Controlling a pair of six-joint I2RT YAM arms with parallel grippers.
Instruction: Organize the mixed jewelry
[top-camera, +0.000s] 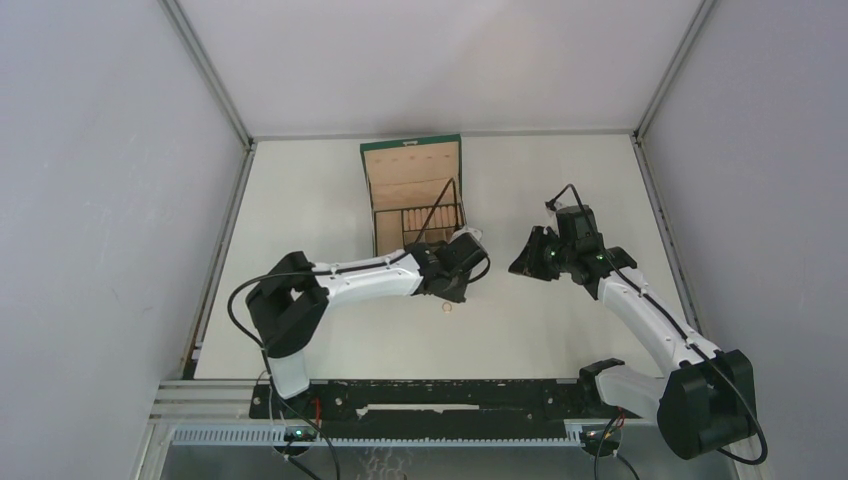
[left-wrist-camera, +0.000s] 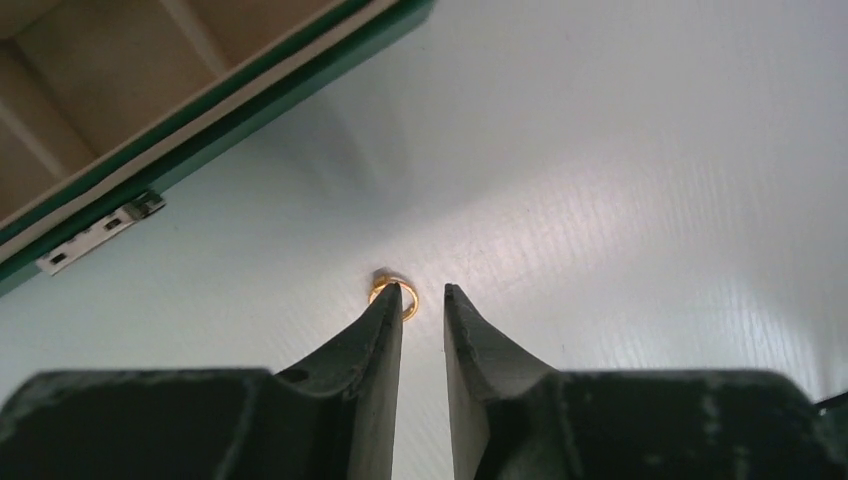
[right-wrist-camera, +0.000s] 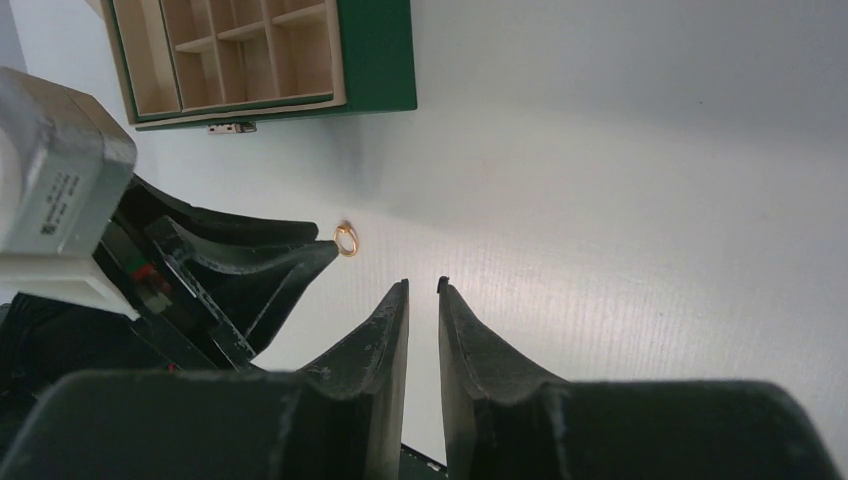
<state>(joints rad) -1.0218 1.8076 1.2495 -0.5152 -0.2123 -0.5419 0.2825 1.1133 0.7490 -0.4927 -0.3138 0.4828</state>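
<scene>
One thin gold ring (left-wrist-camera: 405, 300) of the mixed jewelry lies on the white table, just off the box's near right corner. My left gripper (left-wrist-camera: 422, 292) hangs right over it. Its jaws stand a narrow gap apart with nothing between them, and the left fingertip (left-wrist-camera: 392, 305) covers part of the ring. From above, the ring (top-camera: 447, 309) lies just below the left gripper (top-camera: 451, 292). The right wrist view shows the same ring (right-wrist-camera: 346, 238) off the left gripper's tip. My right gripper (right-wrist-camera: 422, 286) hovers to the right above bare table, jaws slightly apart and empty; from above, the right gripper (top-camera: 517, 267) points left.
The dark green box (top-camera: 412, 147) with tan compartments lies open at the back middle of the table; the box's front wall with a metal clasp (left-wrist-camera: 100, 232) is close to the left gripper. The box (right-wrist-camera: 375, 60) also shows at the top of the right wrist view. Grey walls enclose the table.
</scene>
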